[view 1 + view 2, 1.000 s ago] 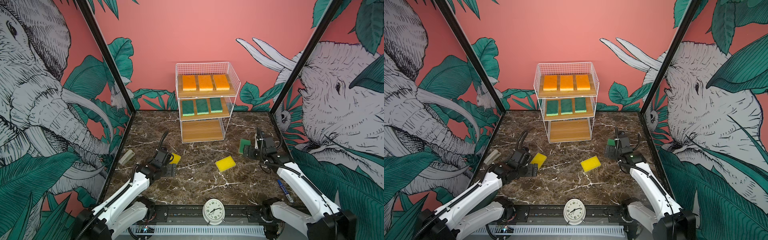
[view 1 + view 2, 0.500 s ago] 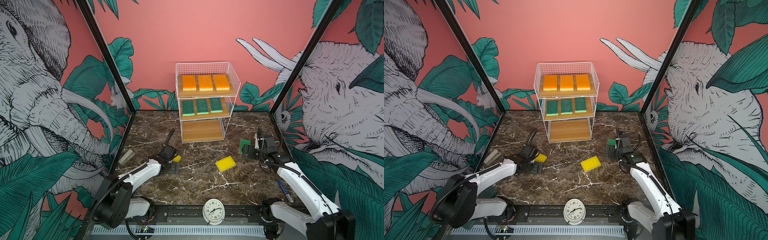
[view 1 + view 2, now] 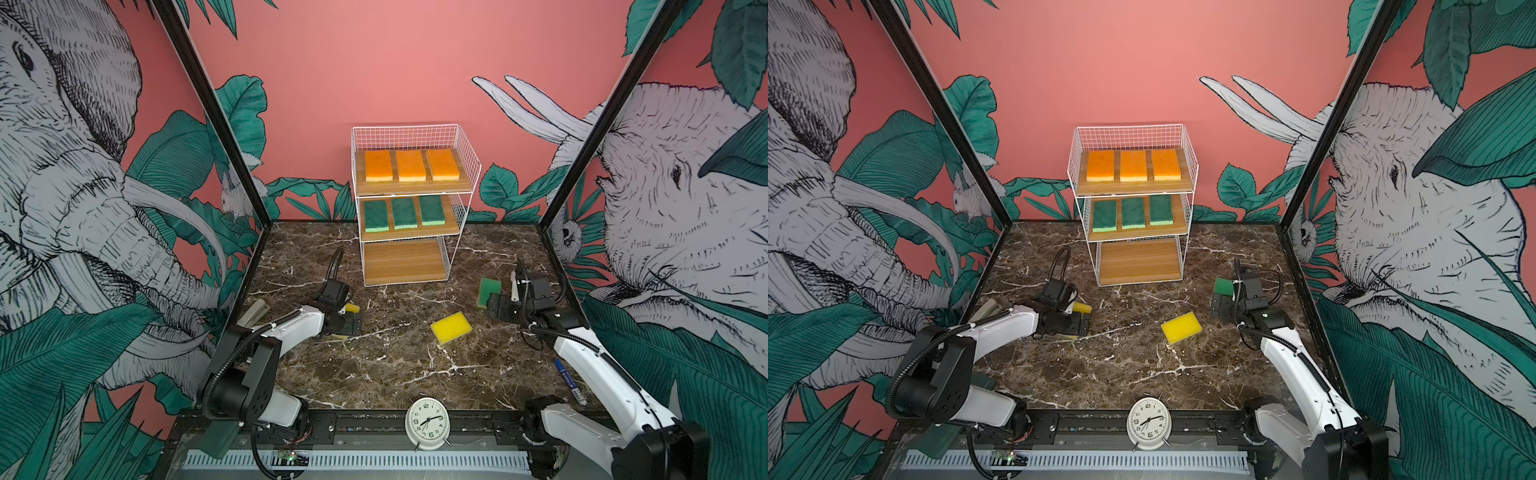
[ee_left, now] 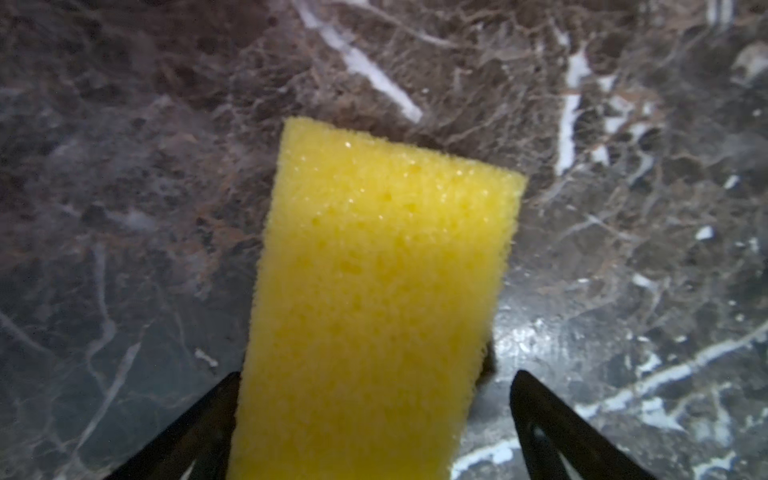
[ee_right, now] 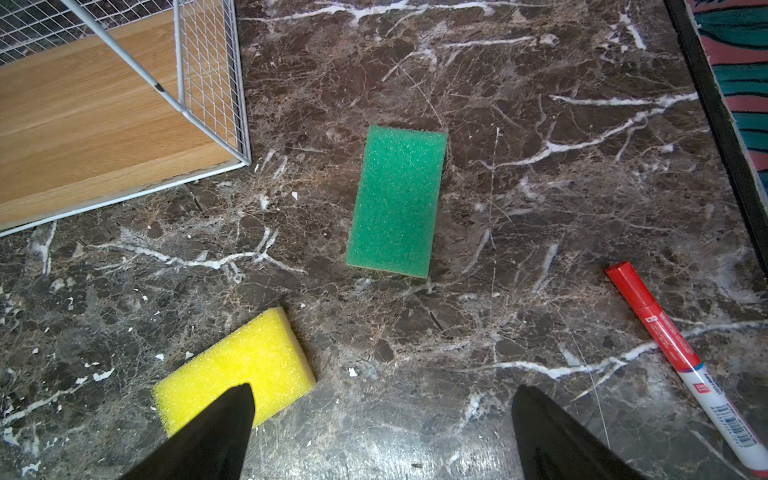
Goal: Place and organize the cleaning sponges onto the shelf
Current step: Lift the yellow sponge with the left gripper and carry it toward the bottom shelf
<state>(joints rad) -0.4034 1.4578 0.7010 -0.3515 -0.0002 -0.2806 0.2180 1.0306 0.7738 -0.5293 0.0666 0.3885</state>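
Colour sorting, looks like: left claw wide around yellow sponge, probably for bare bottom board of the shelf; right claw wide too

The left arm is extended low and forward, the left gripper held wide open. The right arm is bent at the elbow, the right gripper likewise spread wide and apparently pointed downward.

White wire shelf, pale wood boards: 3 orange sponges, 3 dark green sponges. Before the shelf, brown white-veined table, 2 yellow sponges, 1 green sponge.
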